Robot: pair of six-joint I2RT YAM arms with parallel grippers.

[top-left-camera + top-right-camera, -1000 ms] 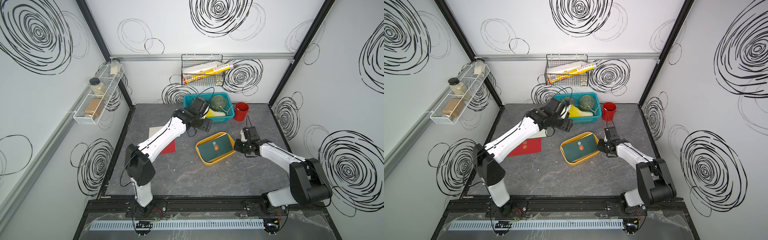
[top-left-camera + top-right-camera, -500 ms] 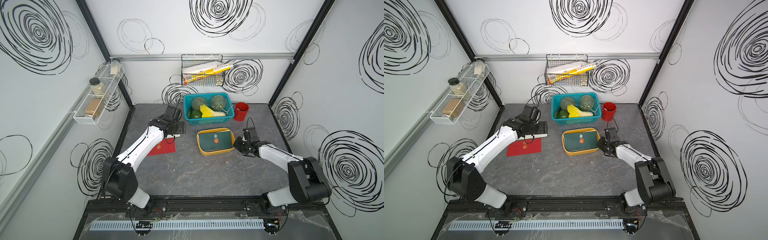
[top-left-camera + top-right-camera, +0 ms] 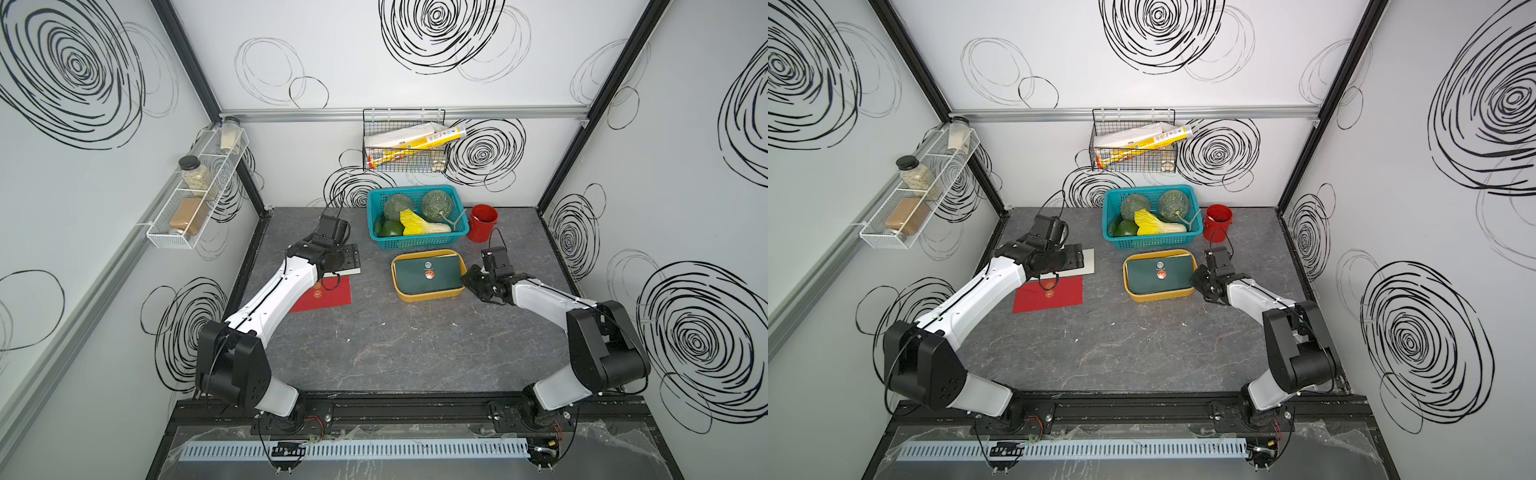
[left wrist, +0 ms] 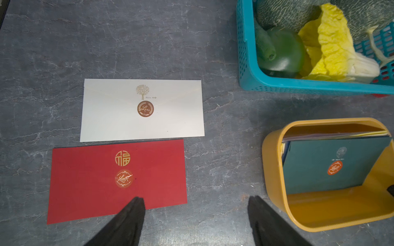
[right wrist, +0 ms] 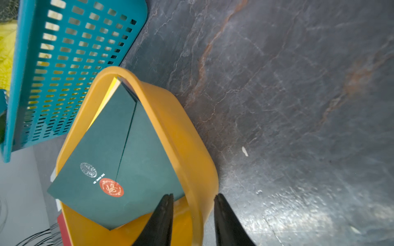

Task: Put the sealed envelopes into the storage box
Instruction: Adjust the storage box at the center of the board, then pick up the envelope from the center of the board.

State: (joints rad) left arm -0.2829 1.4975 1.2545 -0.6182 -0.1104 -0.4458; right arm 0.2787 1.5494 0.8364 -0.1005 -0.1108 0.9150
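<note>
The storage box (image 3: 428, 296) (image 3: 1160, 296) is an orange-yellow tub standing level in front of the basket. A dark green envelope (image 3: 428, 275) (image 5: 128, 159) with a red seal lies on top of a stack inside it. My right gripper (image 3: 467, 277) (image 5: 193, 198) is open, one finger inside and one outside the box's right rim (image 5: 191, 149), with a gap on both sides. A red envelope (image 3: 328, 297) (image 4: 117, 183) and a white envelope (image 4: 141, 110) (image 3: 1088, 262) lie flat at the left. My left gripper (image 3: 347, 259) (image 4: 196, 201) hovers open and empty over them.
A teal basket (image 3: 415, 243) (image 4: 277, 85) of vegetables stands just behind the box, and a small red bucket (image 3: 482, 222) stands to its right. A wire rack (image 3: 405, 141) hangs on the back wall. A shelf with jars (image 3: 195, 195) runs along the left wall.
The box, tilted and turned in the right gripper's grip, now stands level and square, and that gripper has opened off the rim. The left arm swung left from over the box to the loose envelopes.
</note>
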